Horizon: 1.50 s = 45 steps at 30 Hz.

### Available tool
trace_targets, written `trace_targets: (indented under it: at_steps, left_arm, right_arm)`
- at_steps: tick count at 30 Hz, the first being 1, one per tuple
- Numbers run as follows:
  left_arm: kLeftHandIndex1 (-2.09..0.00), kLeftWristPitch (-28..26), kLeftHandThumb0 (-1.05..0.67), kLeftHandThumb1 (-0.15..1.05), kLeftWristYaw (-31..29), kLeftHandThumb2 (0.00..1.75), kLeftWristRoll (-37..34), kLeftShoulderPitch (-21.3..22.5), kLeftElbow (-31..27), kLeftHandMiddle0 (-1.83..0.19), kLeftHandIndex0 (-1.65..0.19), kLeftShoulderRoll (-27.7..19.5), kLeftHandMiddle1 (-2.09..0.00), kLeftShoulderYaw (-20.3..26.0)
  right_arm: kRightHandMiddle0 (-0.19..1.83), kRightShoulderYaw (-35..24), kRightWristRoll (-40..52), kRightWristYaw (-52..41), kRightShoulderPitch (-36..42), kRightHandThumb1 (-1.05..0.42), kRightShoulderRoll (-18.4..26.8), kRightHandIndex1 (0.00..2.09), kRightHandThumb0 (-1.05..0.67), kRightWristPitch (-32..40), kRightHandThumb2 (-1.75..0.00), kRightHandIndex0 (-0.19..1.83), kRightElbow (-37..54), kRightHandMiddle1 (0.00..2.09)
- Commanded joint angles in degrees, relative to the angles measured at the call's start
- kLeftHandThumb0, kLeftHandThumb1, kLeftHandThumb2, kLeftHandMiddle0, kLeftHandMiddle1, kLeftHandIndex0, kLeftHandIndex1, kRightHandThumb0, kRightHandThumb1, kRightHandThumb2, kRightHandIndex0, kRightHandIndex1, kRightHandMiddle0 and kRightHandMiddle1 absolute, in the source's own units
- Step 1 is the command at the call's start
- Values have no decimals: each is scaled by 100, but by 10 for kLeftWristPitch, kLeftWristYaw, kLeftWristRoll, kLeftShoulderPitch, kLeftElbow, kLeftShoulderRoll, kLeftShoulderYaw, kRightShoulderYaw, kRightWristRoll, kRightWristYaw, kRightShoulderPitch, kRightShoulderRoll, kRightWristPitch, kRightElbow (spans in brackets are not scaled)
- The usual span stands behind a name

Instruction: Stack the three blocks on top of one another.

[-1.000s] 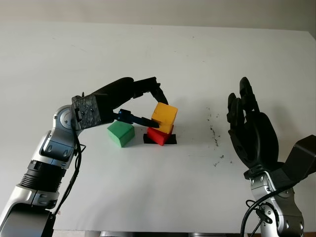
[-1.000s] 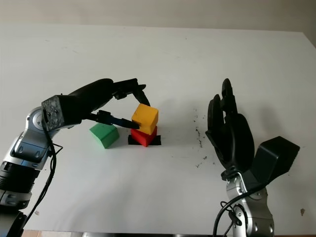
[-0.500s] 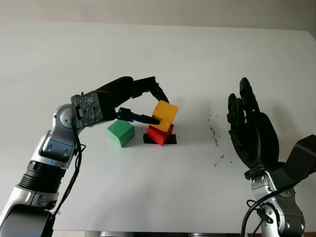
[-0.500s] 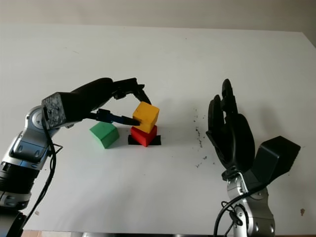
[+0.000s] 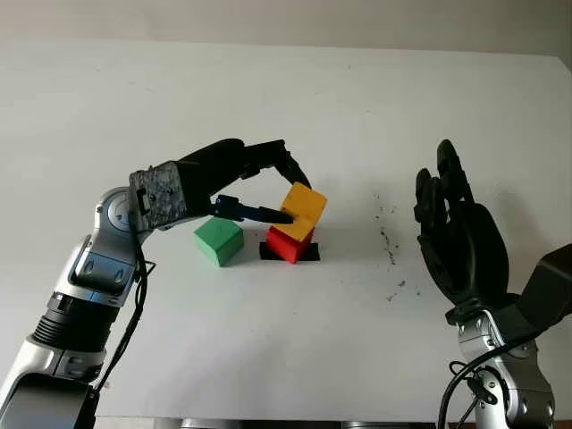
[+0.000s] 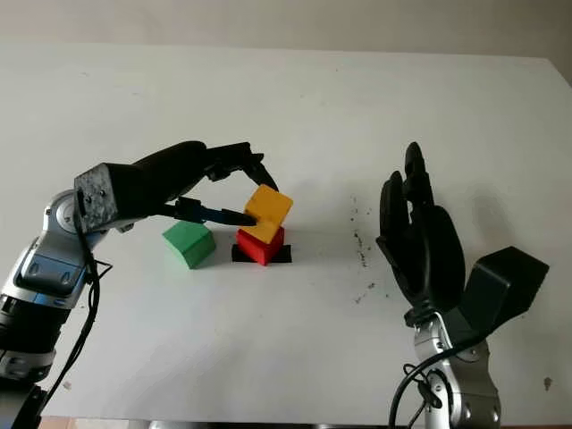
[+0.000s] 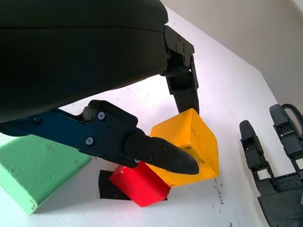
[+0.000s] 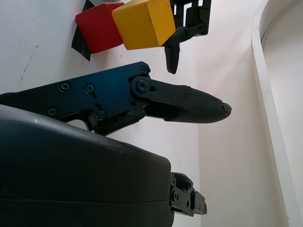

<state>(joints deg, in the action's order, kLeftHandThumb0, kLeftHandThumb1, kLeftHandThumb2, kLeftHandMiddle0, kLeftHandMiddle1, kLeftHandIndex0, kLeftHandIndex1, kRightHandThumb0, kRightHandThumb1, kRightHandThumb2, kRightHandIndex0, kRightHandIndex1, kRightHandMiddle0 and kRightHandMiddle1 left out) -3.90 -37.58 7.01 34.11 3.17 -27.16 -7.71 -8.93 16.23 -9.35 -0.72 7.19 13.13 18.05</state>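
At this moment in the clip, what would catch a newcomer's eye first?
The yellow block, pinched in the left hand, sits tilted on the red block near the middle of the white table. The red block stands on a black patch, and a green block sits on the table just to its left. The right hand is open, raised at the right.

The yellow block (image 5: 301,207) covers much of the red block (image 5: 288,244), and it sits there askew. The black patch (image 5: 307,253) on the worktop (image 5: 268,340) is mostly hidden beneath the red block. In the left wrist view, the green block (image 7: 33,165) is cut off by the picture's edge.
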Motion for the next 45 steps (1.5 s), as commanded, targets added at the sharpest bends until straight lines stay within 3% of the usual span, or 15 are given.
trace_targets:
  at_steps: [1, 4, 8, 10, 18, 25, 31, 34, 40, 45]
  left_arm:
    - [-116, 0, -57, 105, -2, 16, -8, -7, -14, -8, -13, -4, -5, 1]
    - [-109, 1, -58, 105, 0, 16, -10, -10, -16, -6, -5, -3, -4, 2]
    - [-71, 5, -60, 105, 5, 17, -6, -14, -18, 2, -5, -7, -5, 3]
    - [-63, 10, -60, 105, 8, 17, -5, -15, -17, 3, -6, -7, -5, 3]
    - [-37, 20, -64, 105, 14, 19, -5, -23, -16, 6, -11, -16, -5, 7]
    - [-31, 13, -67, 105, 11, 18, -16, -33, -31, 8, -11, -24, -5, 14]
    - [-14, 36, -73, 105, 19, 28, -70, -56, -46, 11, 9, -24, -5, 62]
    - [-8, 15, -79, 105, 39, 32, -88, -71, -68, 18, 15, -31, -3, 98]
    - [-8, -2, -82, 105, 65, 28, -120, -104, -82, 18, 11, -46, -4, 164]
    - [-10, -12, -79, 105, 73, 23, -118, -159, -138, 14, 1, -80, -6, 207]
  right_arm:
    - [-19, -5, 1, -2, -1, -105, 7, 0, -63, -5, -58, -19, 7, 5]
    - [-18, -7, 4, -4, -2, -105, 8, 0, -63, -2, -58, -19, 7, 5]
    - [-19, -9, 6, -5, -2, -105, 7, 0, -63, -2, -58, -19, 7, 5]
    - [-19, -9, 4, -5, -2, -105, 10, 0, -63, -1, -58, -19, 9, 5]
    - [-18, -9, 7, -5, -1, -105, 13, 0, -61, 5, -57, -19, 15, 5]
    - [-18, -9, 7, -5, -5, -105, 15, 0, -61, 5, -56, -19, 10, 6]
    - [-18, -9, 7, -6, -11, -105, 14, 0, -62, 1, -56, -19, 4, 6]
    - [-17, -7, 7, -7, -20, -105, 15, 0, -62, 0, -57, -19, 0, 6]
    - [-19, -3, 7, -19, -41, -105, 22, 0, -62, 3, -61, -19, -6, 3]
    - [-19, -4, 9, -21, -56, -105, 19, 0, -62, 7, -62, -19, -10, 2]
